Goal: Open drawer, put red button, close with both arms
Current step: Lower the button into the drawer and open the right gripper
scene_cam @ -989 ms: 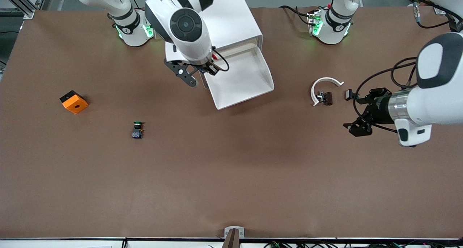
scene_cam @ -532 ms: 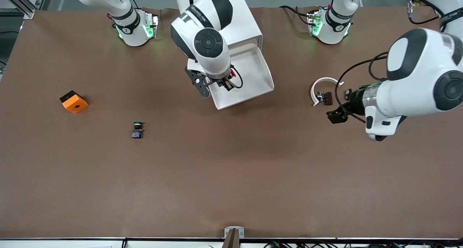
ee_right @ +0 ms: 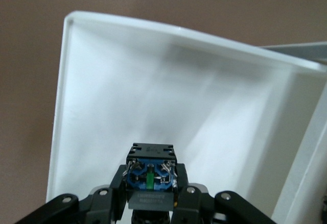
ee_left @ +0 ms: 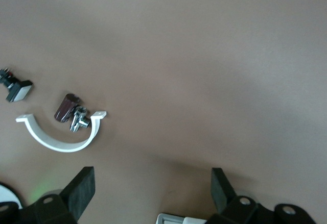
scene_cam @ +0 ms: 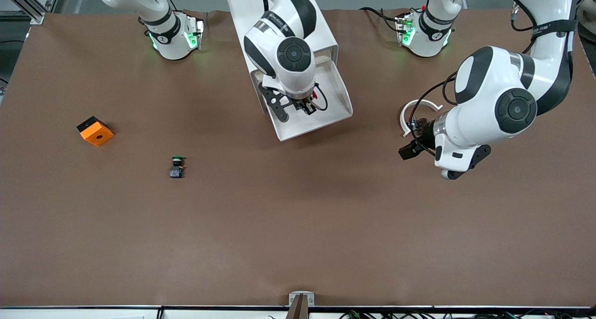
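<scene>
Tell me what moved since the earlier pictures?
The right gripper, shut on the red button, moved from beside the drawer to over it. The left gripper, open, swung toward the white clip. The green button and orange block stayed put.

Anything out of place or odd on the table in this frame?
Nothing stands out. The drawer is open, and the right gripper, shut on the red button, is over it. The left gripper is open over bare table beside the white curved clip. The green button and orange block lie undisturbed.
</scene>
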You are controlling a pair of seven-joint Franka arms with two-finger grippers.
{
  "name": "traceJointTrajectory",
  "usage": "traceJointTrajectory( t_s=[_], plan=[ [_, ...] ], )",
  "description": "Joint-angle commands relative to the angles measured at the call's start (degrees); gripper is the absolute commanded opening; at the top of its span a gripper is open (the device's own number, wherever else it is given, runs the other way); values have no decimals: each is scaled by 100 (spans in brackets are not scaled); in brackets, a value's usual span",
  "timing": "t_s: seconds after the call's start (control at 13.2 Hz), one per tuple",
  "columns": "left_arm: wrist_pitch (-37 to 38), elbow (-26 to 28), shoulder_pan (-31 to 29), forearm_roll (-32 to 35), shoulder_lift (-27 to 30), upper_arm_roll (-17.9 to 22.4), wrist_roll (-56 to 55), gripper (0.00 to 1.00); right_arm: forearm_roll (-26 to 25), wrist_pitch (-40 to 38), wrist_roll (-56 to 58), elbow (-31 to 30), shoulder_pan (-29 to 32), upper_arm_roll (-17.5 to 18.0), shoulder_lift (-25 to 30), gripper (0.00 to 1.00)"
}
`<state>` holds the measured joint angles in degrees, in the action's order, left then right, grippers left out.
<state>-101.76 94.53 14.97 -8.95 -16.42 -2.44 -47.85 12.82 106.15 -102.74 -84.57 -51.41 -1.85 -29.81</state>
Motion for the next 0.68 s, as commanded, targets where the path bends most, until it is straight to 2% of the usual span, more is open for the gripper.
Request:
traceJointTrajectory(
  t_s=[0.0, 0.38, 0.46, 0.53, 0.61],
  plan=[
    [-484, 469, -12, 104, 183, -160, 126, 100, 63, -16, -80, 187, -71, -87, -131, 13],
    [-977, 557, 242, 96, -98, -327, 39, 100, -78, 20, -80, 178, -88, -88, -280, 19],
    [-1047, 566, 287, 96, -142, -327, 30, 100, -87, 11, -80, 178, -132, -87, -315, 27],
    [-1065, 566, 305, 96, -177, -327, 21, 100, -104, 19, -80, 187, -193, -96, -359, 42],
    [-1100, 584, 340, 96, -186, -327, 21, 100, -104, 20, -80, 187, -202, -96, -368, 62]
  ],
)
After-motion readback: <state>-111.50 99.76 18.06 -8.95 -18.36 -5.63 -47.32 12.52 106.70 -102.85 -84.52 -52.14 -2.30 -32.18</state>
